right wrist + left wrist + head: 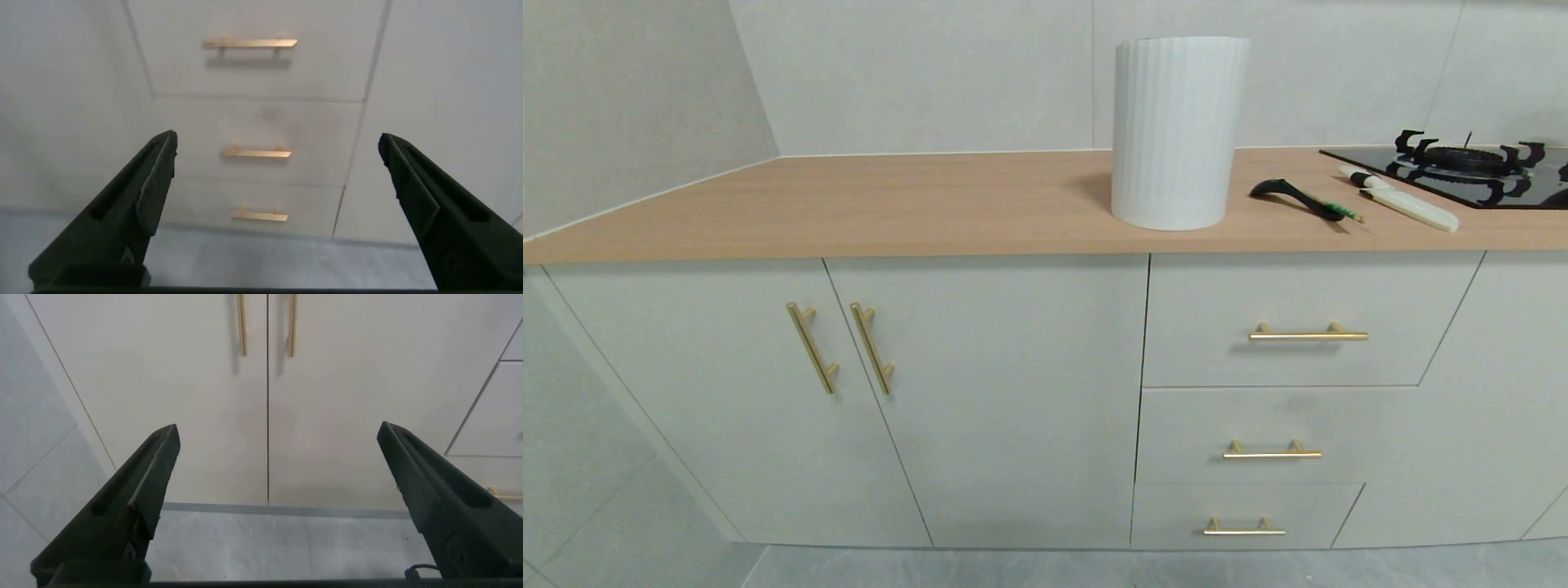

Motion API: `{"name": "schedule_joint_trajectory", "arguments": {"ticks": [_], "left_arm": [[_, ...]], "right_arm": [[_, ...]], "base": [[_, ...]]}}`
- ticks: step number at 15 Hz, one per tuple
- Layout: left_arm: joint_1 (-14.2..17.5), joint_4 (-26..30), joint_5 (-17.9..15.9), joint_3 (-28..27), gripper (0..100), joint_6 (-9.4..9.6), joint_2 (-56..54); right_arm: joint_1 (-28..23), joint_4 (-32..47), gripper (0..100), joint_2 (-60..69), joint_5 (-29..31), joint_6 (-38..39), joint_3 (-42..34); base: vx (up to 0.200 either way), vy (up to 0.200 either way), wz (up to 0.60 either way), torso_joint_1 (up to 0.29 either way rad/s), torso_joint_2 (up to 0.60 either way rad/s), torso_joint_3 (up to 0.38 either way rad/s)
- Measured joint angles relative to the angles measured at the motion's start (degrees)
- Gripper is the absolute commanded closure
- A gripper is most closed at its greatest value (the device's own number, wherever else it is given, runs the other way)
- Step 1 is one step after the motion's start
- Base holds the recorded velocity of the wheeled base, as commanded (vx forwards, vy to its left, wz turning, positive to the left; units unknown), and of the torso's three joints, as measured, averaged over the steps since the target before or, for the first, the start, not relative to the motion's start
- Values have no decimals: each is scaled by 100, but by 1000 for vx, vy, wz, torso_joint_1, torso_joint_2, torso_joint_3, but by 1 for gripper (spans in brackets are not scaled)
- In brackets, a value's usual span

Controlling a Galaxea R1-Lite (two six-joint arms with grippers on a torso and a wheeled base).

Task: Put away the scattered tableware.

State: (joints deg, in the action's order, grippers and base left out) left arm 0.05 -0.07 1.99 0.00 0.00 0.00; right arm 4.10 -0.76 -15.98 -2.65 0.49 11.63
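A tall white ribbed holder (1178, 131) stands on the wooden counter (890, 204). To its right lie a black spoon (1294, 197), green-tipped chopsticks (1342, 211) and a white knife-like utensil (1401, 202). My left gripper (278, 441) is open, low in front of the double cupboard doors (270, 400), with nothing between its fingers. My right gripper (278, 147) is open too, facing the stack of drawers (253, 106), and holds nothing.
A black gas hob (1462, 167) sits at the counter's right end. Below are two cupboard doors with gold handles (841, 347) and three drawers with gold handles (1308, 334). Grey tiled floor (1045, 567) runs along the cabinet base.
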Motion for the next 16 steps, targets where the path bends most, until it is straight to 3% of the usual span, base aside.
{"name": "schedule_joint_trajectory", "arguments": {"ticks": [5, 12, 16], "left_arm": [[-2, 0, 1, 0, 0, 0, 0], [0, 0, 0, 0, 0, 0, 0], [2, 0, 1, 0, 0, 2, 0]], "right_arm": [[157, -226, 0, -2075, -173, -78, 631], [295, -1747, 0, -5554, -182, -135, 1395], [505, -2100, 0, -7362, -118, -172, 2061]], "base": [[0, 0, 0, 0, 0, 0], [0, 0, 0, 0, 0, 0], [0, 0, 0, 0, 0, 0]]}}
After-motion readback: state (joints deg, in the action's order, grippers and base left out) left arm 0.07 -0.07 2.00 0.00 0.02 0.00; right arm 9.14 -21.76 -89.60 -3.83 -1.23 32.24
